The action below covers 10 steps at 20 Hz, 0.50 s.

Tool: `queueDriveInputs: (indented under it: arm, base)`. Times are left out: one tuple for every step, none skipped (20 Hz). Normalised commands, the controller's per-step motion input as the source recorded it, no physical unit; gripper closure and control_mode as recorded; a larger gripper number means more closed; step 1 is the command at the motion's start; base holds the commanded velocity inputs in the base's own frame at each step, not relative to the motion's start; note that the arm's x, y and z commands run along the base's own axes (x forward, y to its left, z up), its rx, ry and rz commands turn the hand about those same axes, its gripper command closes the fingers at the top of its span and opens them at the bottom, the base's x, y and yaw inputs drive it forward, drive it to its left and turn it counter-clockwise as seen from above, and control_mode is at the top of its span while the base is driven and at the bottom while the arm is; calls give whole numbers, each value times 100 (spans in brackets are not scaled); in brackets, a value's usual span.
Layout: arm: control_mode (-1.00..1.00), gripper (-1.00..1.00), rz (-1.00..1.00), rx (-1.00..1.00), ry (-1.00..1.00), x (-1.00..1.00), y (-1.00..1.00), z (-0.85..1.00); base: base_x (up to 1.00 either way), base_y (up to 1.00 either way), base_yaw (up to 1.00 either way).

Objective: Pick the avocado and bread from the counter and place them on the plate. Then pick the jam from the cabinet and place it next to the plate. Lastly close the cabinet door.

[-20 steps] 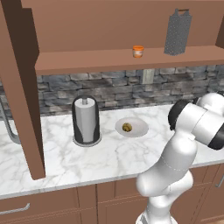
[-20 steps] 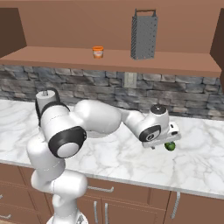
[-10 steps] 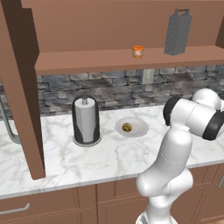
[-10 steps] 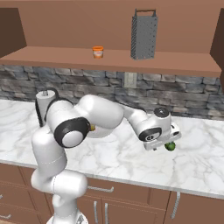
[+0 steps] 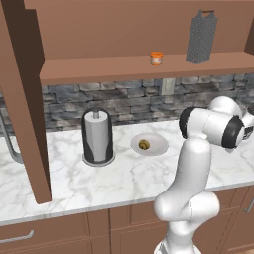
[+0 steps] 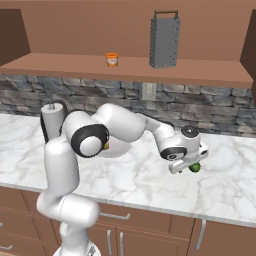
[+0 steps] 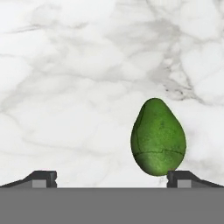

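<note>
The dark green avocado (image 7: 158, 138) lies on the white marble counter (image 7: 83, 65), just ahead of my right fingertip and right of the gap's middle. My gripper (image 7: 111, 180) is open and holds nothing. From the right base view the gripper (image 6: 186, 169) hangs low over the counter (image 6: 230, 185), with the avocado (image 6: 195, 168) at its right side. The yellow-brown bread (image 5: 144, 144) sits on the pale plate (image 5: 158, 147). The orange jam (image 5: 157, 58) stands on the cabinet shelf (image 5: 124, 68). The cabinet door (image 5: 22, 99) stands open at the left.
A tall grey grater (image 5: 201, 35) stands on the shelf to the right of the jam. A paper-towel holder (image 5: 97, 137) stands on the counter left of the plate. A stone backsplash with an outlet (image 5: 167, 86) runs behind. Brown drawers sit under the counter.
The arm has swung further right and the gripper has dropped a little closer to the avocado. The jaws stay wide open. Bread, plate and jam have not moved.
</note>
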Motion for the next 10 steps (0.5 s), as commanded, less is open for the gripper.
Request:
queueDriveInputs:
  arm:
    - [-100,-100,9,0,0,27,-9,-14]
    - [-100,-100,10,0,0,25,-9,-14]
    - [-100,-100,9,0,0,27,-9,-16]
    - [-100,-100,9,0,0,28,-7,-16]
    - [-100,-100,9,0,0,29,-8,-17]
    - [-100,-100,9,0,0,26,-4,-18]
    - [-100,-100,9,0,0,26,-6,-17]
    - [-100,-100,9,0,0,26,-6,-18]
    - [-100,-100,9,0,0,26,-9,-19]
    - [-100,-100,9,0,0,22,-14,-19]
  base:
    - [0,0,0]
    - [0,0,0]
    - [0,0,0]
    - [0,0,0]
    - [0,0,0]
    - [0,0,0]
    - [0,0,0]
    - [0,0,0]
    - [0,0,0]
    - [0,0,0]
